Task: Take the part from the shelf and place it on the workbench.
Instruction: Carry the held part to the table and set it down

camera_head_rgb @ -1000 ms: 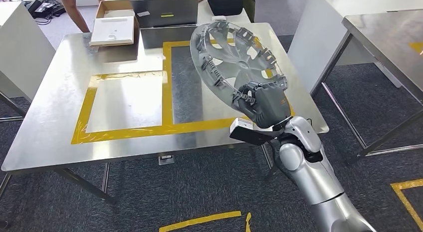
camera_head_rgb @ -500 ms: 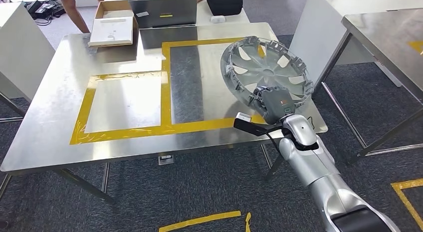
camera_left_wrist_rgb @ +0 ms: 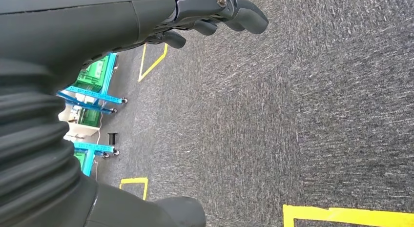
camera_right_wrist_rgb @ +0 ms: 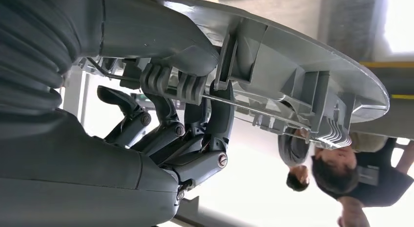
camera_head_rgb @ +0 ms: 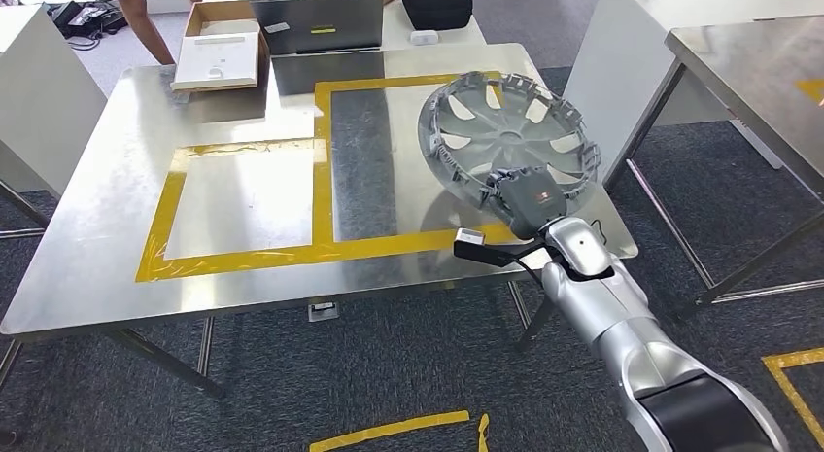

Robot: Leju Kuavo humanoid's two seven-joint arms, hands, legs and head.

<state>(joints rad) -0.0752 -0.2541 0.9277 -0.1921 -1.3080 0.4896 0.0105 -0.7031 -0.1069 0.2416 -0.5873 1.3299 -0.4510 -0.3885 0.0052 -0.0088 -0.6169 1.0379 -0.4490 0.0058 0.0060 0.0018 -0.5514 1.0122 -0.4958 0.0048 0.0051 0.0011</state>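
One part (camera_head_rgb: 505, 131), a grey wheel cover with spokes and rim clips, is carried above the far right quarter of the workbench (camera_head_rgb: 117, 267). It is tilted, hollow side up, and not yet resting on the steel. The right hand (camera_head_rgb: 530, 197) grips its near rim; in the right wrist view the thumb lies over the rim and the dark fingers (camera_right_wrist_rgb: 195, 139) curl under it. The left hand (camera_left_wrist_rgb: 215, 12) hangs beside the body over grey carpet, its fingers loosely bent, holding nothing.

Step in hand, as judged: placing. The part is off the shelf and is positioned over the workbench, across the right edge of the right taped square (camera_head_rgb: 326, 160). The next move calls for lowering and levelling the part until its rim bears on the steel, then spreading the fingers and drawing the hand clear without dragging the cover. The part lies near the workbench's right edge; an overhang is a risk.

Count: one part; one workbench; two yellow taped squares on it; one cardboard box (camera_head_rgb: 223, 49) at its far edge; one laptop (camera_head_rgb: 321, 22) beside the box; one dark bag (camera_head_rgb: 437, 5) beyond it. People stand past the far edge.
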